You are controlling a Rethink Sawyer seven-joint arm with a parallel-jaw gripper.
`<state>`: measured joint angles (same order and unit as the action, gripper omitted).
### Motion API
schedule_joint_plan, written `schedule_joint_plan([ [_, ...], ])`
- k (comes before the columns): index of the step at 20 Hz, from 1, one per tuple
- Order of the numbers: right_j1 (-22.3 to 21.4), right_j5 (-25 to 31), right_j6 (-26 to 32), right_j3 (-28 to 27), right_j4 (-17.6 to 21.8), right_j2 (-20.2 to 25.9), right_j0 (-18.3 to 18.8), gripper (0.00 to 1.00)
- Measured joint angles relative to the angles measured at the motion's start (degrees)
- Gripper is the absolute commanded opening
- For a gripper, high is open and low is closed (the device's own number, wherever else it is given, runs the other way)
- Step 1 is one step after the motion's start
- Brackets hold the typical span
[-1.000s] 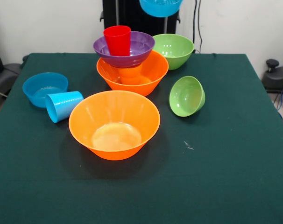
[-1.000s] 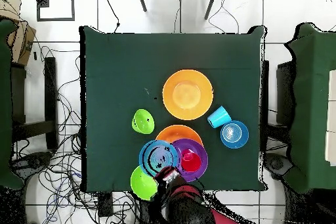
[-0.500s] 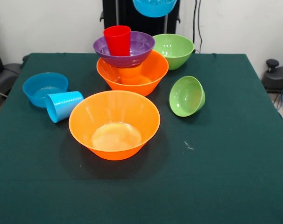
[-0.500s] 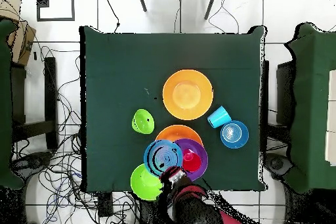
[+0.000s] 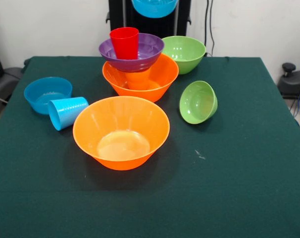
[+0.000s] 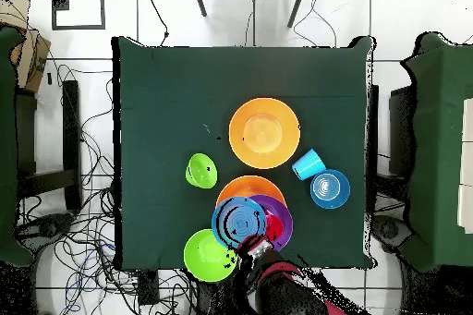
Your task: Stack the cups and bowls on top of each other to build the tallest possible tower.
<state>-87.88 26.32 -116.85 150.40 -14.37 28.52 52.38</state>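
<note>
The tower stands at the table's far side: a large orange bowl holds an orange cup, which carries the purple bowl with a red cup inside. A small blue bowl hangs at the top edge, just right of the red cup. From overhead this blue bowl overlaps the purple bowl and red cup, and my gripper is shut on its rim on the base side. A second large orange bowl sits in the middle.
A large green bowl stands right of the tower, and a small green bowl lies tilted on its side. At the left are another small blue bowl and a light blue cup lying on its side.
The held blue bowl has moved sideways towards the tower: leftward in the front view, rightward overhead, from over the green bowl's edge to over the purple bowl. Nothing else moved.
</note>
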Motion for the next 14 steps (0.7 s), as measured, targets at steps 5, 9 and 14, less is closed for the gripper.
schedule_joint_plan([
  [5,0.01,0.0,2.29,0.0,0.0,0.17,2.16,0.0],
  [9,0.25,-0.01,3.85,0.0,-0.01,0.64,4.12,0.0],
  [14,0.38,0.0,5.37,0.0,-0.04,1.64,5.62,0.0],
])
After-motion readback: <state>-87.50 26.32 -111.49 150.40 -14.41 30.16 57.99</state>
